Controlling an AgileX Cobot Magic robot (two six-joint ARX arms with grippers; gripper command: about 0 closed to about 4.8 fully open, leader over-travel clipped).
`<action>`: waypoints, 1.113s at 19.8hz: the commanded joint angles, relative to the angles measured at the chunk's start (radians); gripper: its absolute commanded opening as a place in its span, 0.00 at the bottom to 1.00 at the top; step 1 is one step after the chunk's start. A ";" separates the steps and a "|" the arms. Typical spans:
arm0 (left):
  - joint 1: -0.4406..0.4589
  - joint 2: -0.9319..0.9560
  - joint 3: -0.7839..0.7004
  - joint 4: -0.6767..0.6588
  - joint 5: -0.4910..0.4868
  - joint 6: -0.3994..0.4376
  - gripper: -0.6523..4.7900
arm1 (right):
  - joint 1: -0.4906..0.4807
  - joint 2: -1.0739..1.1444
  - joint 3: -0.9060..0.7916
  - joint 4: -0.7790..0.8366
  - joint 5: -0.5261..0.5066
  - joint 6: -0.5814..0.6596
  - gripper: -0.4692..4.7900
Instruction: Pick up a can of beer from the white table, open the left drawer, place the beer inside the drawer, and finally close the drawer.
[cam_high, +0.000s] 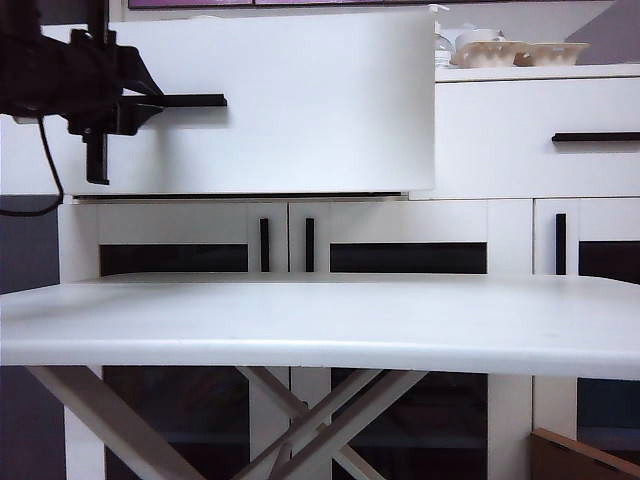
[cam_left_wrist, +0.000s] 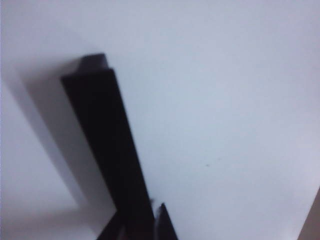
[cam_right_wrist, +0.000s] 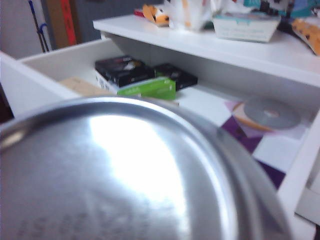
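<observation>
1 can (cam_right_wrist: 115, 170), 1 open drawer (cam_high: 300, 100), 2 black boxes (cam_right_wrist: 125, 70), 1 green box (cam_right_wrist: 150, 88), 1 disc (cam_right_wrist: 272, 114), 1 surface (cam_high: 320, 320).

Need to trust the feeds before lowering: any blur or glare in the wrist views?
Right wrist view: can fills the frame, blurred, with strong white glare; drawer contents behind are soft. Left wrist view: handle blurred, casting a faint shadow. Exterior view is sharp.

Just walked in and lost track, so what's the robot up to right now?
The left pincer is shut on the black handle of the left drawer, which stands pulled open. The right pincer holds the can of beer above the open drawer, which already has boxes and a disc inside. The can is not yet in. The white table stands in front.
</observation>
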 joint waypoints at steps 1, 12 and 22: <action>-0.001 -0.052 -0.024 0.057 0.016 0.052 0.11 | 0.000 -0.013 0.012 0.072 0.002 0.000 0.33; -0.010 -0.206 -0.186 0.021 0.004 0.052 0.11 | 0.000 -0.013 0.012 0.074 0.001 0.000 0.33; -0.010 -0.208 -0.186 0.086 0.088 0.032 1.00 | 0.000 -0.013 0.012 0.079 0.001 0.001 0.33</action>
